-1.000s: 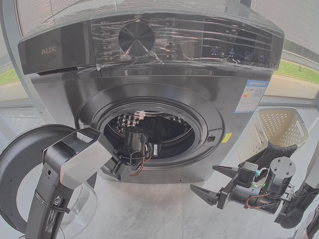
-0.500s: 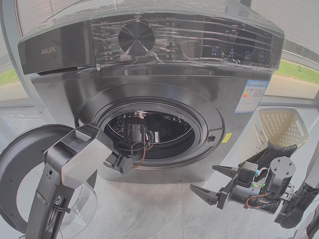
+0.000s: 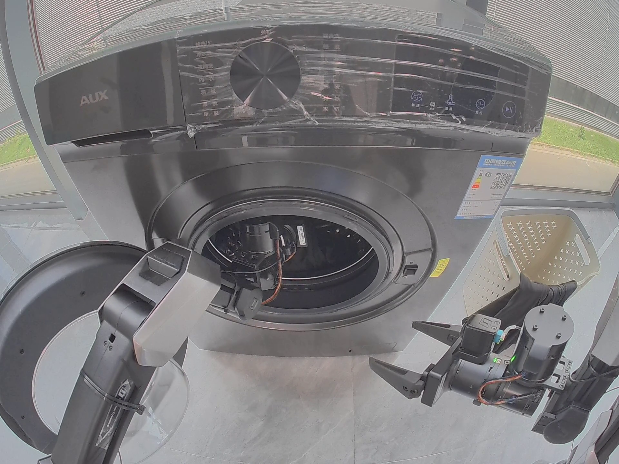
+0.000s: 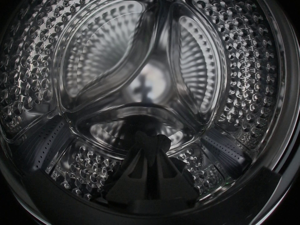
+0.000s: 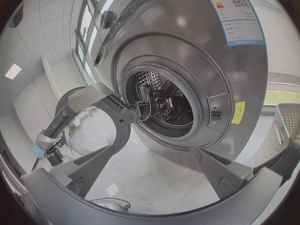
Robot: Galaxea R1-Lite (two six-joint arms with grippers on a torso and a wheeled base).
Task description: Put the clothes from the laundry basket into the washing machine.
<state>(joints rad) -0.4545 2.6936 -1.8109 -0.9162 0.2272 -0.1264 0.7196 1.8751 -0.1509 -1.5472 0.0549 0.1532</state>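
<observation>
The grey washing machine (image 3: 412,182) stands with its round door (image 3: 45,330) swung open to the left. My left arm goes through the opening, and my left gripper (image 4: 150,147) is inside the steel drum (image 4: 250,78), its fingers (image 4: 131,175) closed on a bunched dark garment (image 4: 151,141). That garment (image 5: 181,110) hangs dark inside the opening. A cream laundry basket (image 3: 548,240) leans beside the machine at the right, with dark clothes (image 3: 529,294) draped over its front rim. My right gripper (image 3: 394,344) hovers open and empty over the floor, just left of the basket.
Grey tiled floor (image 3: 290,401) spreads in front of the machine. The open door and my left arm (image 3: 155,298) take up the left side. Windows run behind the machine.
My left wrist has risen and pushed deeper into the drum, and its gripper has closed on the dark garment. The right arm has not moved.
</observation>
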